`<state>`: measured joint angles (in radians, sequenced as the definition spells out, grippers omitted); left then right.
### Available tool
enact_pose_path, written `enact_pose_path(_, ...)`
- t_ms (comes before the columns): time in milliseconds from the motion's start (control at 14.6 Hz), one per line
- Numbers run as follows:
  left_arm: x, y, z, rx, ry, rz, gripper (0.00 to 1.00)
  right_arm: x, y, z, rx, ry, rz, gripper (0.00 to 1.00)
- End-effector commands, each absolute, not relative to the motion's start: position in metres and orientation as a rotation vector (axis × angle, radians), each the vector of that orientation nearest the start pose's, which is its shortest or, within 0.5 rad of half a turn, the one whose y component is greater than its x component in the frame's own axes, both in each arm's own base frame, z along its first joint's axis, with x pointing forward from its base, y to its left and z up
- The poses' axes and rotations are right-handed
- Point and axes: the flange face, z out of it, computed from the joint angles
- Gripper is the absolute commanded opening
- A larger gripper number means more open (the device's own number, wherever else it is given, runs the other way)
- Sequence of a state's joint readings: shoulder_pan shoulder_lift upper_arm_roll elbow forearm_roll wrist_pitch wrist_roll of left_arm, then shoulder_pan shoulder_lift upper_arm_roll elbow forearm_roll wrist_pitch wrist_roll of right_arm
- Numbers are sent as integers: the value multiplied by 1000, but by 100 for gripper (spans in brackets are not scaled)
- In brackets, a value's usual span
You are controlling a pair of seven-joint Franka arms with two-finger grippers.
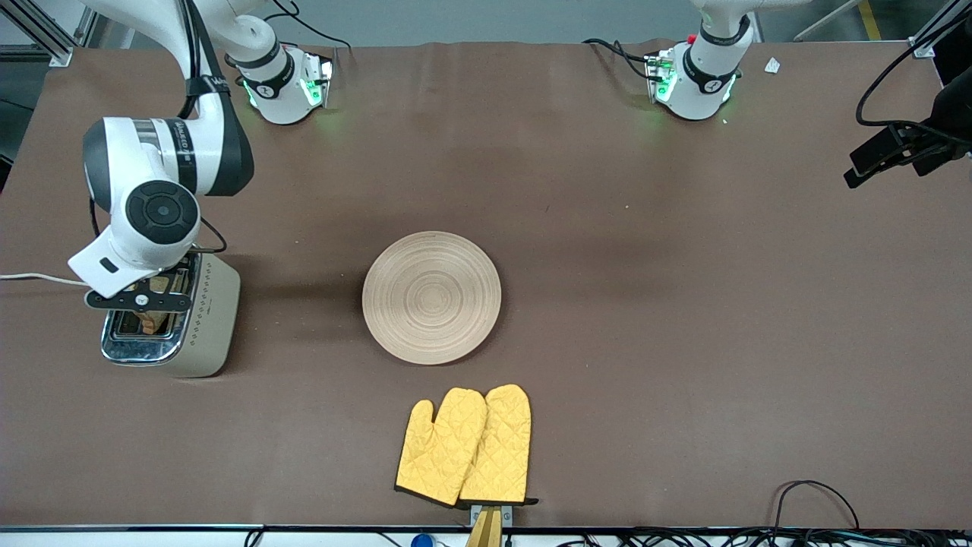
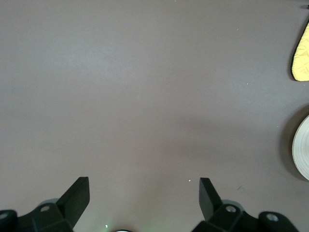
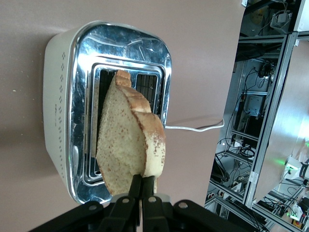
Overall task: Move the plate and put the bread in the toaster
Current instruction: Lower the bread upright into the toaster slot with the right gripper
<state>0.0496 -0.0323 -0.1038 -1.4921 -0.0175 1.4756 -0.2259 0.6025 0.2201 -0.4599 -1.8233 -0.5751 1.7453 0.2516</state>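
The cream-beige toaster [image 1: 215, 319] stands at the right arm's end of the table. In the right wrist view its chrome top [image 3: 82, 96] shows both slots. My right gripper [image 1: 138, 301] hangs over the toaster and is shut [image 3: 142, 180] on the edge of the bread [image 3: 126, 140]. The slice is tilted, with its lower end at one slot. The round wooden plate [image 1: 431, 297] lies bare at the table's middle, and its rim shows in the left wrist view [image 2: 301, 152]. My left gripper [image 2: 144, 186] is open and empty above bare table, at the left arm's end [image 1: 888, 156].
A pair of yellow oven mitts [image 1: 465, 447] lies nearer the front camera than the plate, and one tip shows in the left wrist view [image 2: 301, 58]. The toaster's white cord [image 1: 38, 278] runs off the table's edge. Cables lie near the front edge [image 1: 816, 494].
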Motion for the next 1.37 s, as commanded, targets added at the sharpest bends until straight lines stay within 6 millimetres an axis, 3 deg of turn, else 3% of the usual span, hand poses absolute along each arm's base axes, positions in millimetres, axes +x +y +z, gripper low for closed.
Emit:
enact_pose_path(0,527,-30,678,-3160,-252,-38,100,569,49,431,2452,110,-187,0)
enact_pose_path(274,525,-30,680,-3159,-254,-40,100,566,53,434,2452,116,-188,0)
enact_pose_path(548,522,-31,681,-3159,-250,-40,100,580,47,430,2479,128,-99,0)
enact_pose_path(1300,522,-31,680,-3158,-249,-31,100,609,21,381,2485,142,-24,1)
